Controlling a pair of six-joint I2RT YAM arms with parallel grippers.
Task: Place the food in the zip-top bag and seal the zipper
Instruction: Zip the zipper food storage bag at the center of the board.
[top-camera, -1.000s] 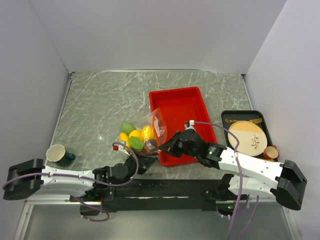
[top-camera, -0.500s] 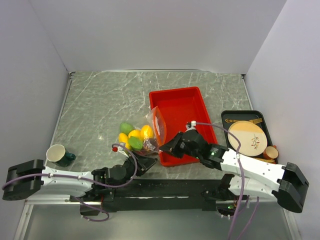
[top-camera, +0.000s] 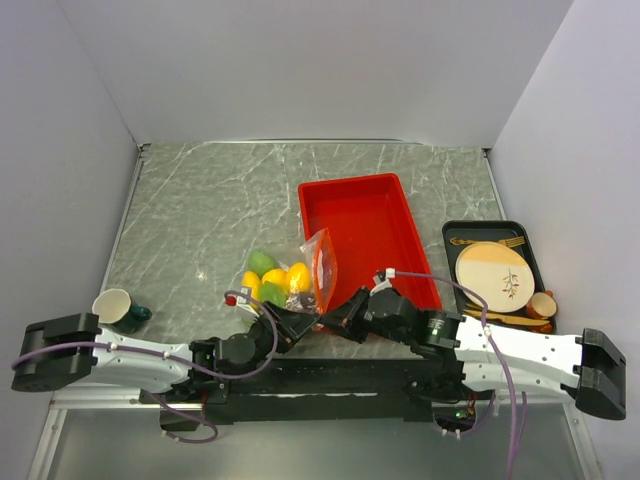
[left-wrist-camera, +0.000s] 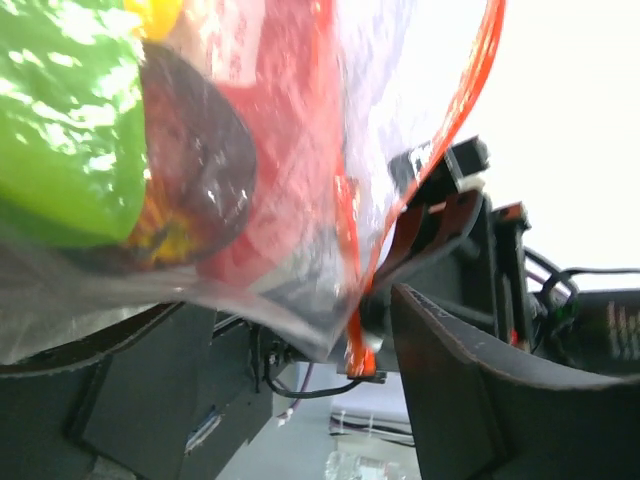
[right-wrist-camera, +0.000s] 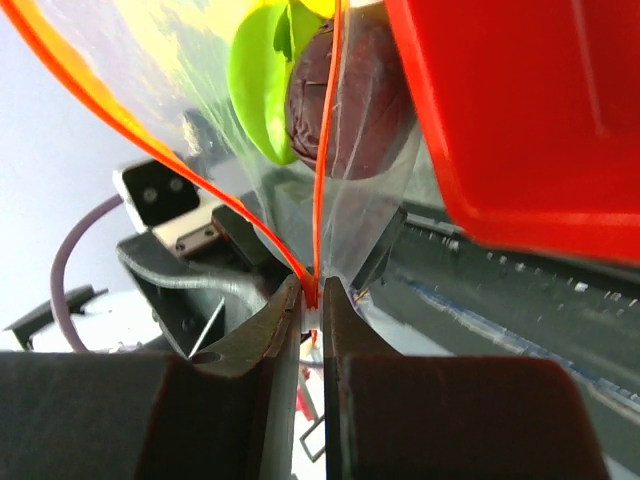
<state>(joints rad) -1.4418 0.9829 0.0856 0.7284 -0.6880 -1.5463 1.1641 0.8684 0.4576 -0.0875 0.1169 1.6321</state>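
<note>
The clear zip-top bag (top-camera: 312, 262) lies left of the red tray with the food (top-camera: 274, 280) inside: yellow, green and dark red pieces. In the left wrist view a green piece (left-wrist-camera: 60, 130) and a dark red piece (left-wrist-camera: 200, 160) press against the plastic. My right gripper (right-wrist-camera: 312, 298) is shut on the near end of the orange-red zipper (right-wrist-camera: 318, 150), which runs up and away from its fingertips. My left gripper (left-wrist-camera: 300, 390) stands open, with the bag's zipper-end corner (left-wrist-camera: 330, 330) hanging loose between the jaws. From above, the left gripper (top-camera: 292, 322) and the right gripper (top-camera: 340, 310) meet at the bag's near edge.
The red tray (top-camera: 365, 235) sits just right of the bag, its corner (right-wrist-camera: 520, 110) close to my right fingers. A tan plate (top-camera: 493, 275) with wooden cutlery rests on a black tray at the right. A cup (top-camera: 113, 306) stands at the near left.
My left gripper has opened and let go of the bag. The right arm has drawn back toward the near edge, still holding the zipper's end, and the bag has shifted slightly right.
</note>
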